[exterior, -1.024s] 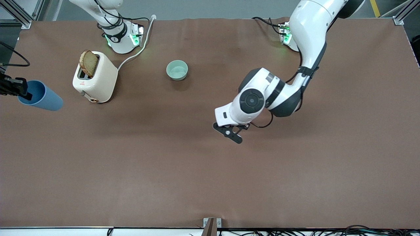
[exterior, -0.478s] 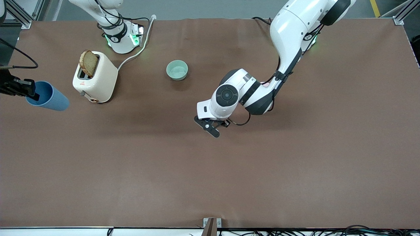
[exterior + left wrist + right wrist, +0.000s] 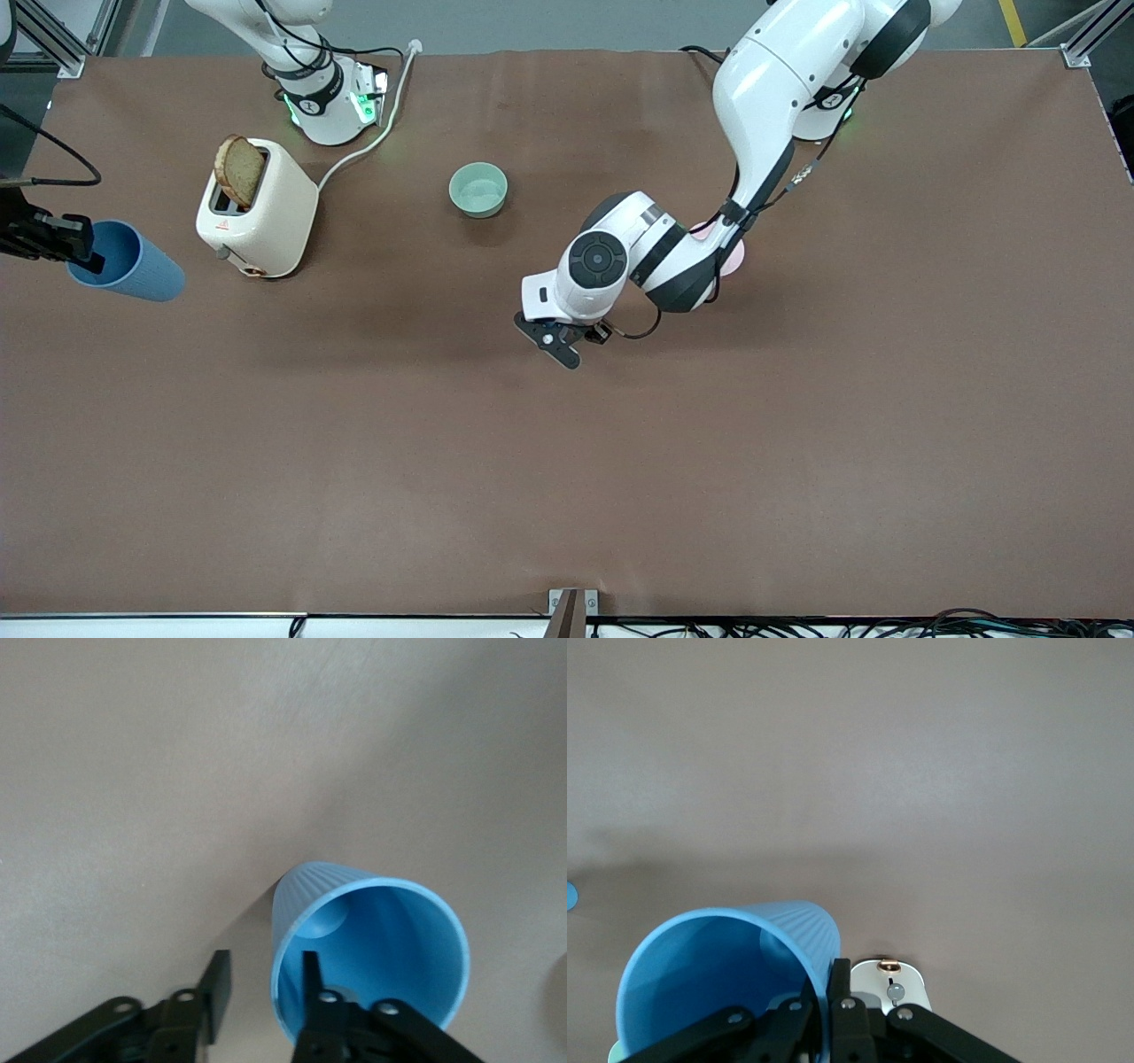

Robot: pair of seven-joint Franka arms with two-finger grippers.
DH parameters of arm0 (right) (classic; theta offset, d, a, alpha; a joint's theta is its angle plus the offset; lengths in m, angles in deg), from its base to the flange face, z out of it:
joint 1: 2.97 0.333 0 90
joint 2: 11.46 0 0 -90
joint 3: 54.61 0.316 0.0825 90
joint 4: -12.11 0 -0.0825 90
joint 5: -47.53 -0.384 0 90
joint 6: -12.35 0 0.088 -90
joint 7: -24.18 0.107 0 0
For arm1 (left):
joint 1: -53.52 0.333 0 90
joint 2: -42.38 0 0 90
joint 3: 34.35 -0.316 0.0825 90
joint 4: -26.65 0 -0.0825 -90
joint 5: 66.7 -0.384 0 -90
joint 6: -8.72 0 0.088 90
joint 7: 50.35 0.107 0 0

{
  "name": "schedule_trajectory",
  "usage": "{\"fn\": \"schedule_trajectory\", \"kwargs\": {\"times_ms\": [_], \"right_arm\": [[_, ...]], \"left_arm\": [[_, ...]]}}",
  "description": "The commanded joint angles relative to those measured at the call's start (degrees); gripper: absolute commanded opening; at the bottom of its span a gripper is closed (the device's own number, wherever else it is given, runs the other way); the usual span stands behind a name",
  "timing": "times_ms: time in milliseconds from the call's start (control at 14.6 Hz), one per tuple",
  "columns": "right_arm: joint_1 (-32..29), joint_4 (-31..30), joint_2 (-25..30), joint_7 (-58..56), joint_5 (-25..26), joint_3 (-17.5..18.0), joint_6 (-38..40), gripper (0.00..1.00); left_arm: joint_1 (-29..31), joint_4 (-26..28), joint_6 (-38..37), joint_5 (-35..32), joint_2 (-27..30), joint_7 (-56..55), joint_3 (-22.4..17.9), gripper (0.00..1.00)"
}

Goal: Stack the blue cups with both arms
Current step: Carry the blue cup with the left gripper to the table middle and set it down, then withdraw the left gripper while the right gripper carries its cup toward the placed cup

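My right gripper point(image 3: 78, 252) is shut on the rim of a blue cup point(image 3: 124, 261). It holds the cup upright over the table's edge at the right arm's end, beside the toaster. The right wrist view shows its fingers point(image 3: 840, 979) pinching the wall of that cup point(image 3: 718, 974). My left gripper point(image 3: 551, 341) is over the middle of the table. In the left wrist view it point(image 3: 264, 961) is open. One finger is inside the second blue cup point(image 3: 381, 939) and the other is outside, clear of the wall. In the front view the left arm hides this cup.
A cream toaster point(image 3: 261, 213) with a bread slice stands near the right arm's base, its cord running to the table's edge. A pale green bowl point(image 3: 478, 190) sits mid-table near the bases. A pink bowl point(image 3: 733, 257) shows partly under the left arm.
The left arm has swung toward the right arm's end of the table, slowing at the end, and has uncovered the pink bowl. The right gripper has shifted the held cup slightly inward over the table.
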Motion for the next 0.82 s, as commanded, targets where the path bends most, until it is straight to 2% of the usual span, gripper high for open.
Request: {"fn": "schedule_trajectory", "kwargs": {"times_ms": [0, 410, 615, 751], "right_arm": [[0.1, -0.9, 1.4, 1.0, 1.1, -0.3, -0.6, 0.00], [0.1, -0.3, 1.3, 2.4, 0.1, 0.9, -1.4, 0.00], [0.1, -1.1, 1.1, 10.9, -1.1, 6.8, -5.0, 0.00], [0.1, -1.1, 0.8, 15.1, -1.1, 11.5, -6.1, 0.00]], "left_arm": [[-0.4, -0.6, -1.4, -1.4, 4.2, -0.8, -0.7, 1.00], [6.3, -0.7, -11.1, -1.2, 13.7, -1.0, -1.0, 1.00], [12.8, -0.9, -14.1, -1.0, 15.4, -1.0, -4.4, 1.00], [19.1, -0.8, -14.6, -1.0, 16.8, -1.0, -4.4, 1.00]]}}
